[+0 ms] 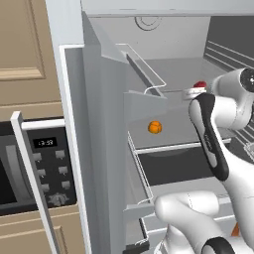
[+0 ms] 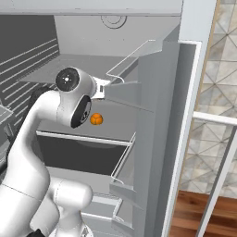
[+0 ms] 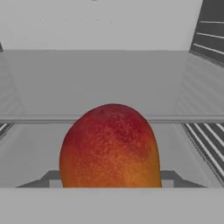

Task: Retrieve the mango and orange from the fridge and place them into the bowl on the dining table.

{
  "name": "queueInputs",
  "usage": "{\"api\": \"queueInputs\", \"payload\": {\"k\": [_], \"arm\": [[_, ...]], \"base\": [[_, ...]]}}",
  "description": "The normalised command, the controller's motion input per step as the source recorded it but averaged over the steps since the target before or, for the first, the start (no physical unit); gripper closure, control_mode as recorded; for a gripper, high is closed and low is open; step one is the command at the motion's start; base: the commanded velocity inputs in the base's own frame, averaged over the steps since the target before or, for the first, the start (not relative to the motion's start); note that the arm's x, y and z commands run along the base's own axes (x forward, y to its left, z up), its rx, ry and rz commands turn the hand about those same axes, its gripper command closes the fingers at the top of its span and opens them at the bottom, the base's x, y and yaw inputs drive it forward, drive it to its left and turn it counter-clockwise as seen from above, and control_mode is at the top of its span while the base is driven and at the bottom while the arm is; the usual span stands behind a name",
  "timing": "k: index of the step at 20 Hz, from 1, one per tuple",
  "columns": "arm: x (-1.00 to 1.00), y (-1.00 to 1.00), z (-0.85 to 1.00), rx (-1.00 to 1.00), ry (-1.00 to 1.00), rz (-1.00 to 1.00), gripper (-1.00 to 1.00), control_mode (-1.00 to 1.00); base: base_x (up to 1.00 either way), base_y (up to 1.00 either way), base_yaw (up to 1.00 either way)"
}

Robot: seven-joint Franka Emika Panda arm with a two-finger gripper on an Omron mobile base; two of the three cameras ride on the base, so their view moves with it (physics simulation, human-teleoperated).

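So the fridge (image 1: 99,149) is standing wide open, both doors swung out so the arm can reach deep onto the shelf. Orange (image 1: 155,127) sits alone mid-shelf, around 8 o'clock of the wrist in the left base view. Mango (image 3: 110,148) is dead centre in the hand view, right up against the camera, so I'd guess it's already held in the gripper. The fingers are closed on it.
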Motion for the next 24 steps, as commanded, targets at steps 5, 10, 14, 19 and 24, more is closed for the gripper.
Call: {"api": "queueInputs", "payload": {"k": [5,10,14,19,24], "arm": [[0.0,0.1,-0.08,0.0,0.0,0.08,1.0,1.0],[0.0,0.0,0.0,0.0,0.0,0.0,1.0,1.0],[0.0,0.0,0.0,0.0,0.0,0.0,1.0,1.0],[0.0,0.0,0.0,0.0,0.0,0.0,1.0,1.0],[0.0,0.0,0.0,0.0,0.0,0.0,1.0,1.0]], "base": [[-0.02,0.14,0.1],[-0.57,0.11,0.06],[-0.99,0.0,0.0],[-0.95,0.0,0.0],[-0.46,0.03,0.13]]}}
